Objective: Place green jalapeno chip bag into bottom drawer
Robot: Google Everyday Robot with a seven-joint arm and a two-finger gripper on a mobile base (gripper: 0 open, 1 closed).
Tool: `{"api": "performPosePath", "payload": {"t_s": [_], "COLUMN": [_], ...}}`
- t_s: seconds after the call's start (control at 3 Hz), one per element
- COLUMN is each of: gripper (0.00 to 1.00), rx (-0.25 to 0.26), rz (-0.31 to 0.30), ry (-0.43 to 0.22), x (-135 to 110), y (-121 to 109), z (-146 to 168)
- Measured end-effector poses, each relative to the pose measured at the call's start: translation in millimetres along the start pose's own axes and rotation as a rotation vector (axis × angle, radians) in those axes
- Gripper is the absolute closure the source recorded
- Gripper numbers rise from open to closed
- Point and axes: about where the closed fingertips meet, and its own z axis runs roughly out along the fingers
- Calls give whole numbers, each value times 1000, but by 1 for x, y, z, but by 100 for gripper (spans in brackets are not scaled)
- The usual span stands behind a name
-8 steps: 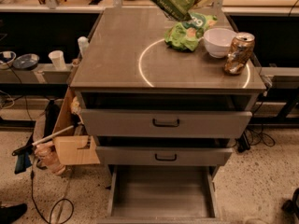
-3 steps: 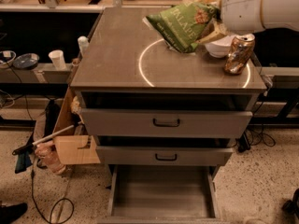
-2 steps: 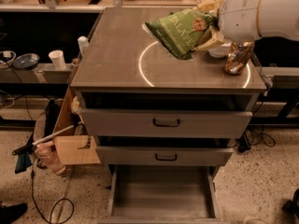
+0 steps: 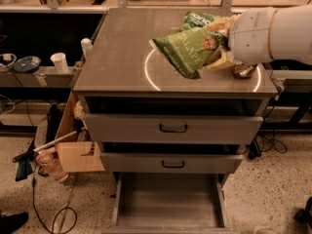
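A: Where was the green jalapeno chip bag (image 4: 187,52)?

B: Off the bench (image 4: 117,57), hanging tilted over its right half, above the pale ring (image 4: 146,74) marked on the steel. Printed face towards the camera, lower corner pointing down.

A: And the pincer (image 4: 219,58)?

B: At the bag's right edge, mostly hidden by the white arm casing (image 4: 263,33). Pale fingers (image 4: 222,65) showed pinched on that edge. Nothing else carried the bag, so I logged the pincer as clamped on it.

A: How would it handle?

B: Light, I judged. Glossy olive film, crinkled and puffed with air. Soft, slippery, contents brittle. An edge seam is the place to hold: flat doubled film, no chips crushed. Held by one side it would likely swing and droop, so a slow carry.

A: Destination?

B: The bottom drawer (image 4: 168,204) stood pulled out near the floor, well below and forward of the bag. It was a plain grey sheet-metal tray with low walls and a flat floor. The two upper drawers (image 4: 173,128) above it were wider and grey, with black curved handles, and stuck out less.

A: Anything else up top?

B: A brighter green bag (image 4: 200,17) behind the held one, and a brownish can (image 4: 243,71) just showing under the arm, both resting on the brushed metal
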Motion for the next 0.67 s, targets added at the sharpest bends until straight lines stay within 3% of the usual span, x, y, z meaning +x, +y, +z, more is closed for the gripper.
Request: {"api": "performPosePath", "payload": {"t_s": [0.67], "gripper": [100], "rx": [-12], "rz": [70], "ry": [34], "x": [-3], "y": [32], "z": [-10]}}
